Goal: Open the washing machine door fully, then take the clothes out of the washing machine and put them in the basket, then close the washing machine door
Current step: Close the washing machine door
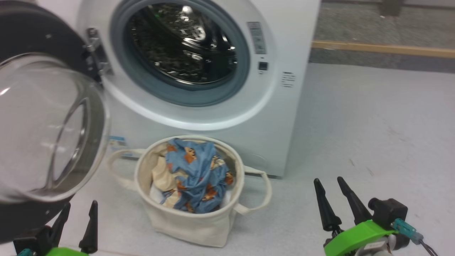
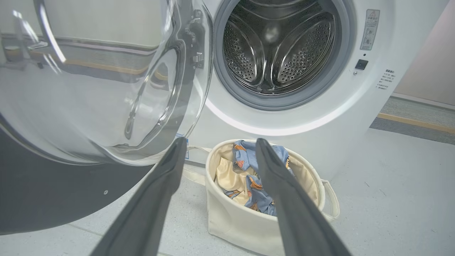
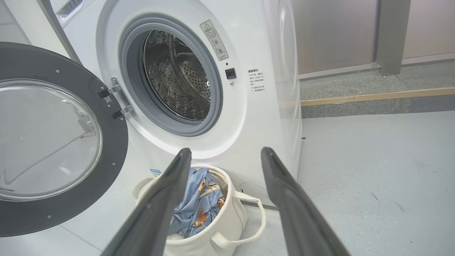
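Observation:
The washing machine (image 1: 270, 106) stands with its door (image 1: 39, 128) swung wide to the left, black rim and domed glass facing me. Its steel drum (image 2: 277, 46) looks bare inside. On the floor below the drum mouth sits the cream basket (image 1: 192, 220), holding the clothes (image 1: 199, 174): blue printed fabric over a cream piece. My left gripper (image 1: 79, 208) is open at the lower left, just under the door's rim. My right gripper (image 1: 329, 183) is open at the lower right, off to the basket's right. In the wrist views the door (image 3: 53, 142), basket (image 2: 241, 220) and clothes (image 3: 199, 209) show too.
Pale grey floor (image 1: 373, 135) stretches to the right of the machine. A wooden strip (image 1: 384, 48) runs along a raised grey step at the back right. The open door juts out over the floor on the left.

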